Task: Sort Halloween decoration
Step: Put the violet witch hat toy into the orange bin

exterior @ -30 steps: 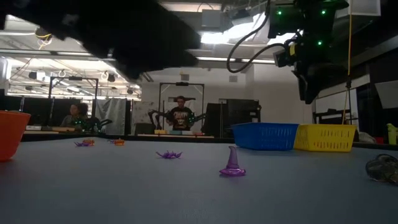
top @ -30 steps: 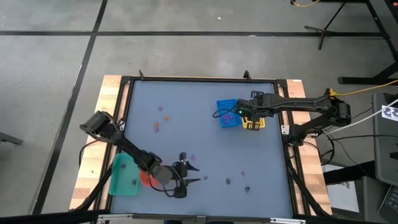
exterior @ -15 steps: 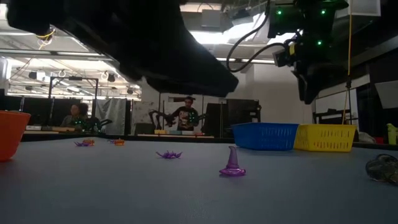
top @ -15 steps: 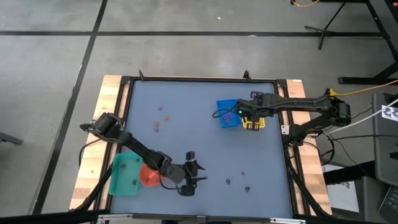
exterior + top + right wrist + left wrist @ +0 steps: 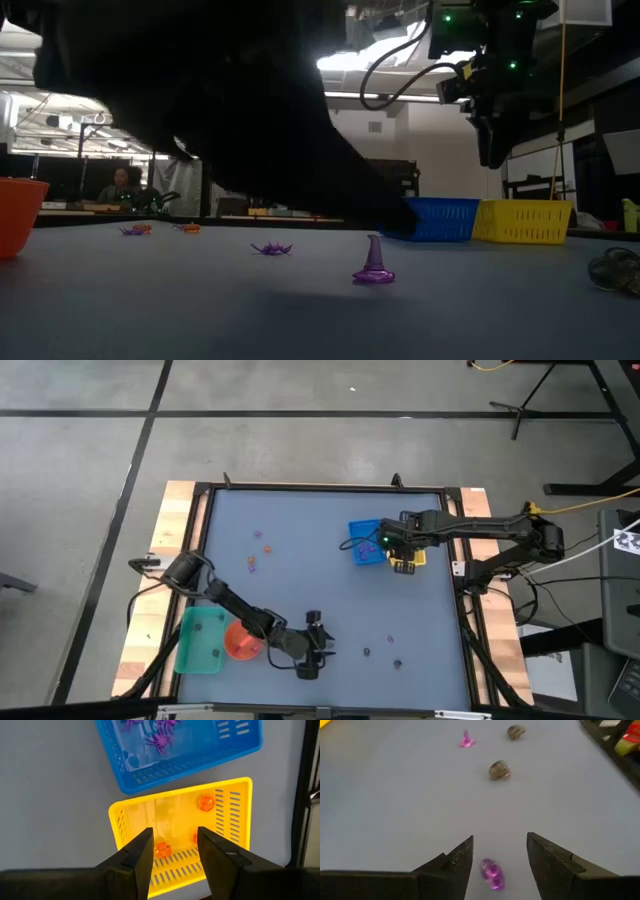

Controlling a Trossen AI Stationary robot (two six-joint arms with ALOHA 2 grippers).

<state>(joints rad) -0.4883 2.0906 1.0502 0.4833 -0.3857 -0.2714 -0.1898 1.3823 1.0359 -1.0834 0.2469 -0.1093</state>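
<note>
Grey floor lies all around a desk [image 5: 330,560] with a grey-blue top and wooden sides. At the near left corner sits a green tray [image 5: 200,643], and an orange bowl [image 5: 241,642] rests just beside it. Four little pieces, orange and purple [image 5: 252,564], lie on the left half of the desk, well apart from both arms.

Next comes the left tool [image 5: 318,643], reaching low over the near middle of the desk. Its two fingers are spread apart and hold nothing. In the left wrist view a small purple piece [image 5: 492,874] lies on the desk right between the fingertips [image 5: 465,851]. It looks free of both fingers. Farther out from the tool lie two dark grey pieces [image 5: 499,770] and a purple cone-shaped piece [image 5: 465,740].

Toward the right stand a blue tray [image 5: 365,542] and a yellow tray [image 5: 407,557], side by side. The right tool [image 5: 393,542] hangs above the yellow tray, fingers spread, holding nothing. In the right wrist view, purple pieces [image 5: 161,740] lie inside the blue tray and orange pieces [image 5: 205,802] lie inside the yellow one.
</note>
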